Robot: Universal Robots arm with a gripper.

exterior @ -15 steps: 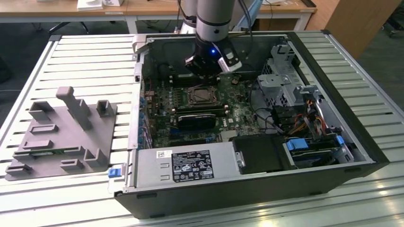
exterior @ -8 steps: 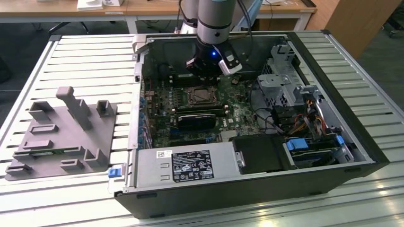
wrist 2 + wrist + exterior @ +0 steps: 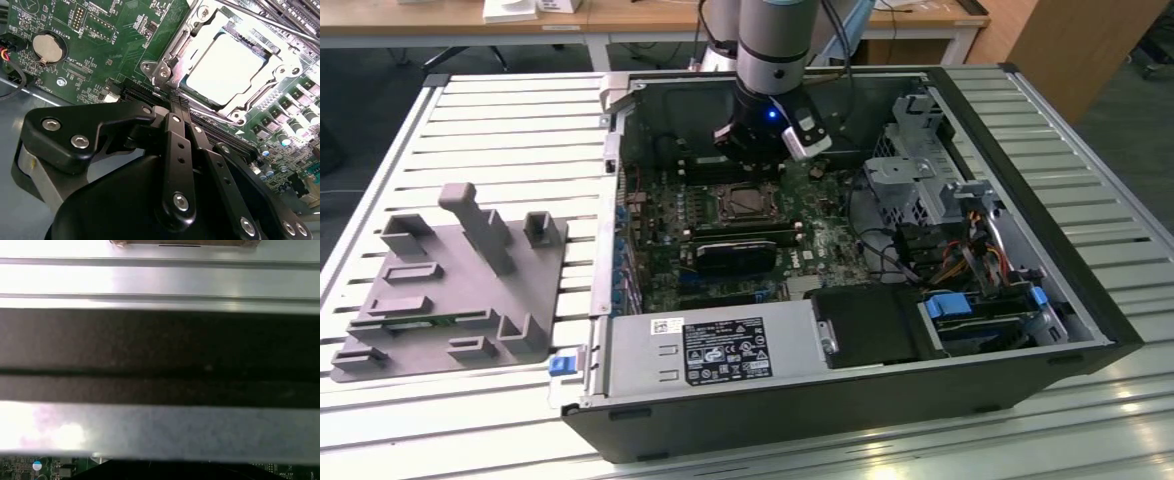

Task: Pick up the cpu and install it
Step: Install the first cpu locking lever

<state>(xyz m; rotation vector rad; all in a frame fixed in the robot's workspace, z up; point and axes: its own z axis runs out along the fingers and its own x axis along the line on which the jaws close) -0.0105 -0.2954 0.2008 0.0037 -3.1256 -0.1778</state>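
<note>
One arm hangs over the open computer case [image 3: 854, 250] on the slatted surface [image 3: 494, 130], and we see its gripper [image 3: 754, 170] down at the memory slots beside the socket frame [image 3: 750, 203]. We find the cpu [image 3: 225, 70] seated in that frame on the motherboard [image 3: 100, 45], while the gripper's black fingers [image 3: 177, 150] sit closed together and hold nothing.

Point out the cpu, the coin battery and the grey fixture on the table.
cpu [image 3: 225, 67]: second wrist view, middle of its bright metal top plate, seated in the socket.
coin battery [image 3: 48, 48]: second wrist view, centre of its round face.
grey fixture [image 3: 454, 290]: exterior view, flat base near its middle.
</note>
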